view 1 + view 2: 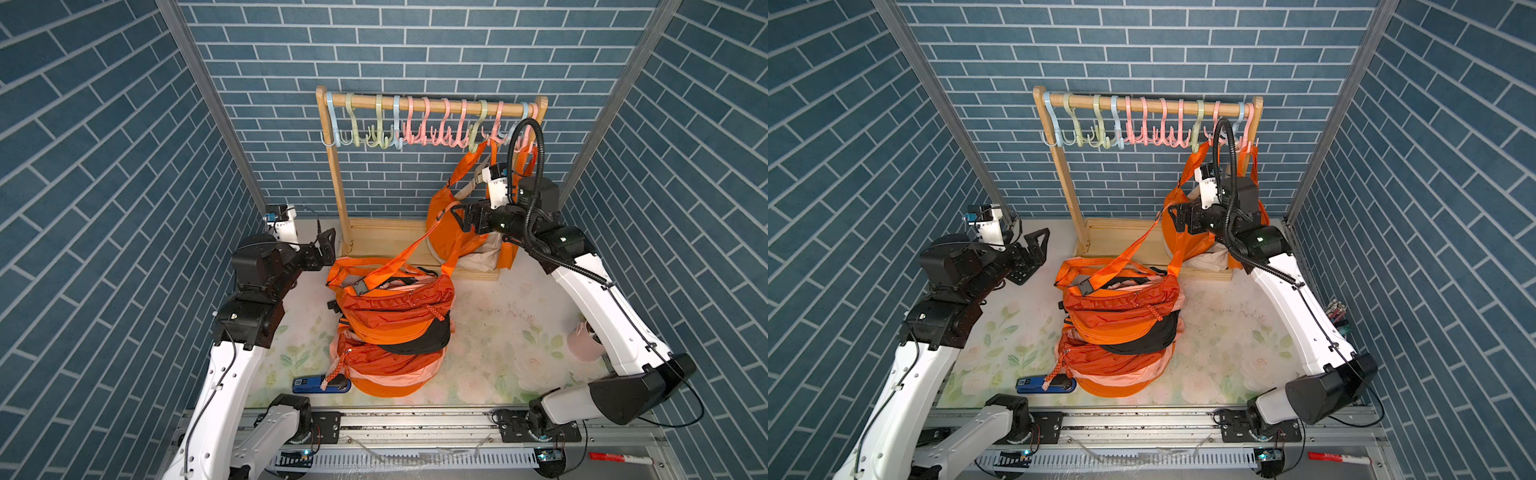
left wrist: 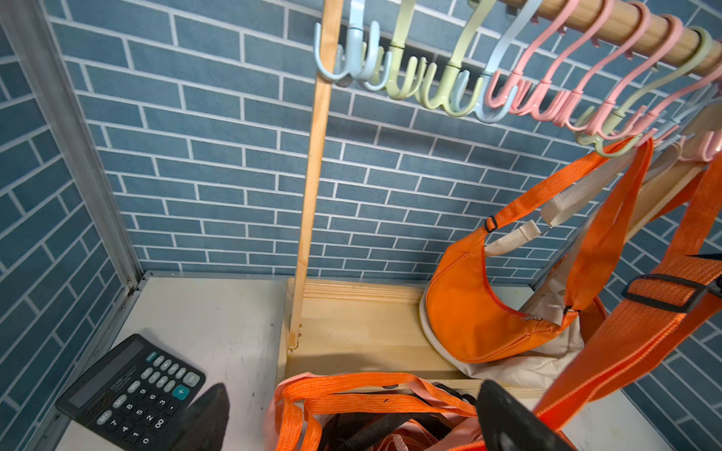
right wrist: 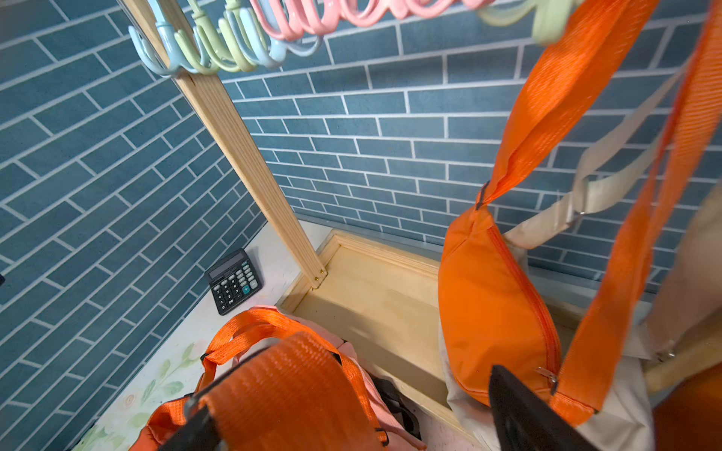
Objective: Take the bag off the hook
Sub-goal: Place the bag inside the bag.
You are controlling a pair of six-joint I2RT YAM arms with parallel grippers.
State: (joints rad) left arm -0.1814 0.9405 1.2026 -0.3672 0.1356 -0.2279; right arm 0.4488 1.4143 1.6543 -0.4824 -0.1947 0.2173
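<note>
A small orange bag (image 1: pixel 440 220) (image 2: pixel 480 312) (image 3: pixel 492 304) hangs by its strap from a green hook (image 1: pixel 476 137) (image 2: pixel 609 144) near the right end of the wooden rack. My right gripper (image 1: pixel 459 218) (image 3: pixel 359 425) is open right in front of that bag. A wide orange strap (image 3: pixel 281 386) lies draped over one of its fingers. This strap runs down to the top bag of the pile (image 1: pixel 395 303). My left gripper (image 1: pixel 322 249) (image 2: pixel 355 429) is open and empty, left of the pile and the rack's post.
A cream bag (image 2: pixel 519 367) and another orange one (image 1: pixel 509 253) hang behind the orange bag. A calculator (image 2: pixel 133 394) lies at the back left. A blue stapler (image 1: pixel 320 383) lies by the pile, and a pink cup (image 1: pixel 584 340) stands at the right.
</note>
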